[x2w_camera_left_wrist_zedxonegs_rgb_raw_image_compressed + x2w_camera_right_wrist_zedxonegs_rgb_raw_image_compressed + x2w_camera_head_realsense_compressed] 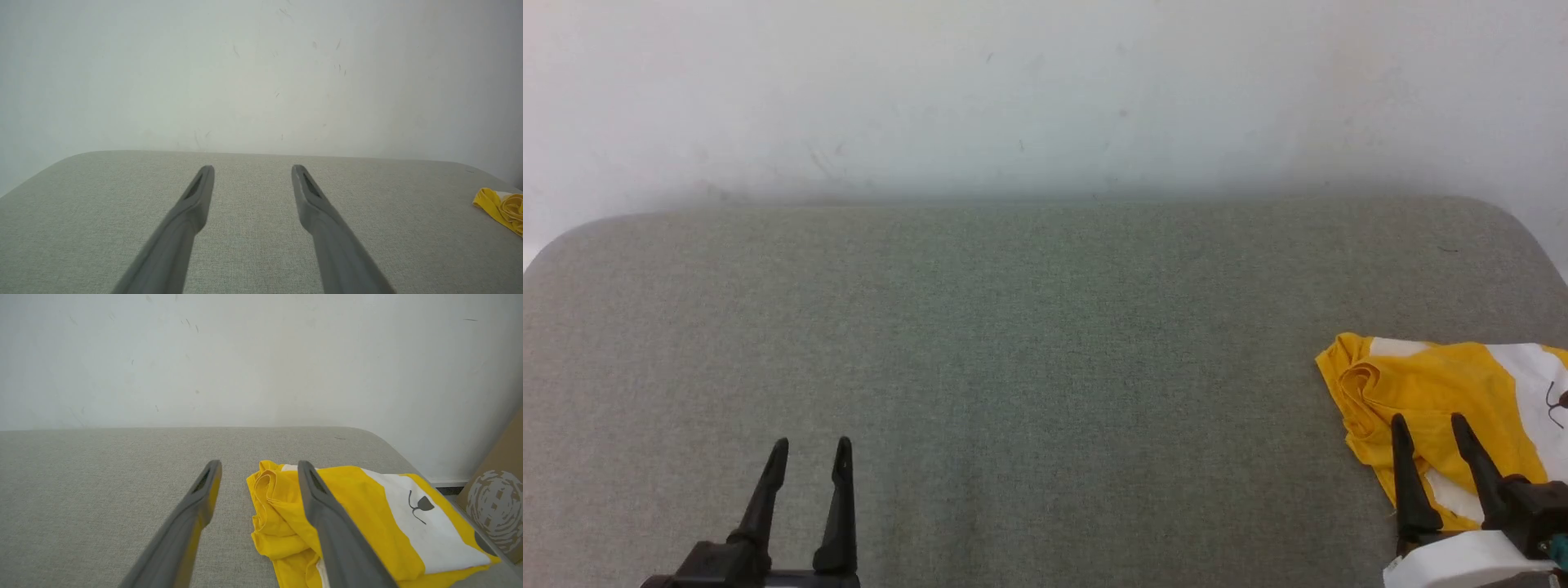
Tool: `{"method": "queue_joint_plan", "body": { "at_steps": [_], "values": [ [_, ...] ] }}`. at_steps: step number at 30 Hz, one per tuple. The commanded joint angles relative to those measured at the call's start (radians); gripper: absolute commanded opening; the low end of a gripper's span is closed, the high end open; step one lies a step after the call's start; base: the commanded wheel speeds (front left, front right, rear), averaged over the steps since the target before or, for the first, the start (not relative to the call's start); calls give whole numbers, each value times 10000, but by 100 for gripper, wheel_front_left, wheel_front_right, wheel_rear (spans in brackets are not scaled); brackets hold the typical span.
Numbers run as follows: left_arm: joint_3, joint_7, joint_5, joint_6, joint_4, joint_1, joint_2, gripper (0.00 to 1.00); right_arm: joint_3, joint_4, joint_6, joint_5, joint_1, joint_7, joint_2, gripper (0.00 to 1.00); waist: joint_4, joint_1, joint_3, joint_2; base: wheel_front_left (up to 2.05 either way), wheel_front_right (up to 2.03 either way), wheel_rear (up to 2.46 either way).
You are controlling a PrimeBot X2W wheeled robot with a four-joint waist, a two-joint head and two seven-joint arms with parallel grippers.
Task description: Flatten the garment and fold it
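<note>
The left gripper (253,168) is held level, well above a table (81,196) covered in pale grey-green woven cloth. Its two long dark fingers (196,204) are spread wide and point toward the far edge, with bare cloth showing between them. Beyond the table's rounded far edge stands a white wall (245,73) flecked with small dark scuff marks (339,67). Far to the right, a bunched yellow garment (500,206) lies on the table, well apart from the fingers.
</note>
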Motion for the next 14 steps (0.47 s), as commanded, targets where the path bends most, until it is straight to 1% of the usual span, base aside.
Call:
{"method": "queue_joint_plan", "body": {
  "at_steps": [1,14],
  "values": [
    [-14,13,9,0,0,-2,-4,0,1,-5,0,3,2,9,0,0,-1,1,1,-1,0,0,0],
    [-35,191,100,47,49,-146,-23,0,120,-86,-1,-39,-67,165,0,0,-21,1,9,-1,0,0,0]
  ]
}}
